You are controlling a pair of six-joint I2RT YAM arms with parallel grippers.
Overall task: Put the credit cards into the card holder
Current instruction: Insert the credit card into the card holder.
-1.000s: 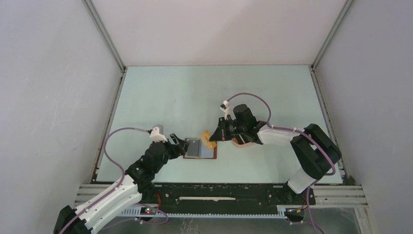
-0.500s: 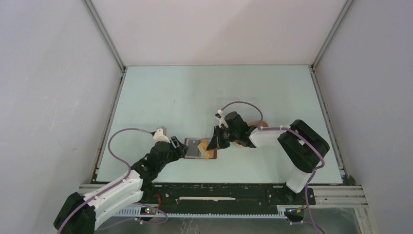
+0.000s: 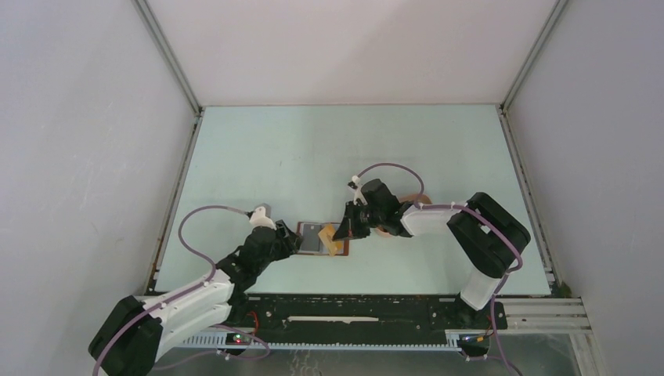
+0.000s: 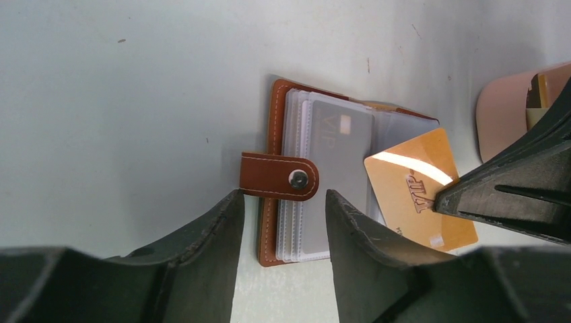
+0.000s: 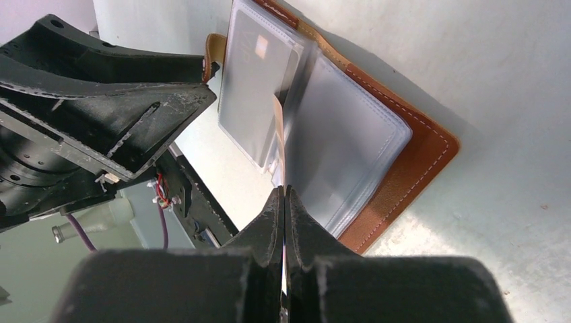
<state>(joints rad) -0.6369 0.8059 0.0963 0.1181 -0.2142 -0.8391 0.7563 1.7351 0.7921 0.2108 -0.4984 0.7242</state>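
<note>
The card holder [image 3: 317, 238] lies open on the table, clear pockets up, with a grey card in the top pocket [image 4: 337, 155]. My left gripper [image 4: 283, 202] is open and low, its fingers either side of the snap tab [image 4: 279, 176] at the holder's left edge. My right gripper [image 5: 283, 192] is shut on a tan-yellow credit card [image 4: 414, 188]. It holds the card tilted over the holder's right pockets [image 5: 350, 155]. The card shows edge-on in the right wrist view [image 5: 278, 134].
A pink oval tray [image 4: 505, 111] lies just right of the holder, mostly under my right arm [image 3: 423, 218], with another tan card [image 4: 549, 84] in it. The table's near edge and black rail [image 3: 352, 309] are close in front of the holder.
My right gripper has carried the tan-yellow card down toward the open holder. My left gripper has come down at the holder's left side.
</note>
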